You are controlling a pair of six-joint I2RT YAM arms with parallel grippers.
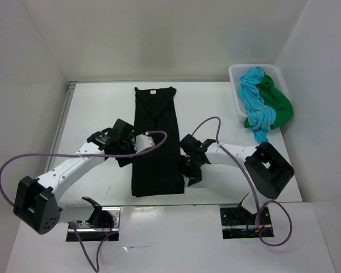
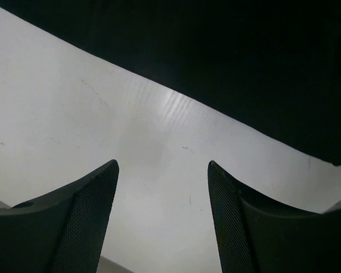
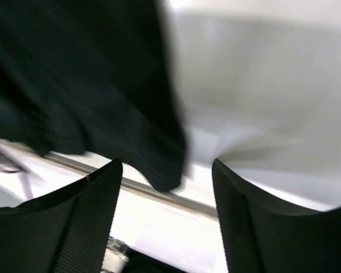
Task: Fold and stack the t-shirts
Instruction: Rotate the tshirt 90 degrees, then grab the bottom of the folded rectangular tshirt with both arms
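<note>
A white mesh basket (image 1: 235, 94) at the far right corner of the table (image 1: 216, 108) holds two t-shirts: the turquoise shirt (image 1: 256, 96) is heaped inside, while the green shirt (image 1: 277, 108) lies to its right. Both trail over the basket's near rim. Well to the left of the basket, the black shirt (image 1: 155, 142) lies flat on the table, folded into a long, narrow strip. The right gripper (image 1: 190, 165) sits at the strip's basket-side edge, fingers apart and clamping nothing, its wrist view blurred. The left gripper (image 1: 129, 151) sits at the edge away from the basket, fingers also apart over bare table.
</note>
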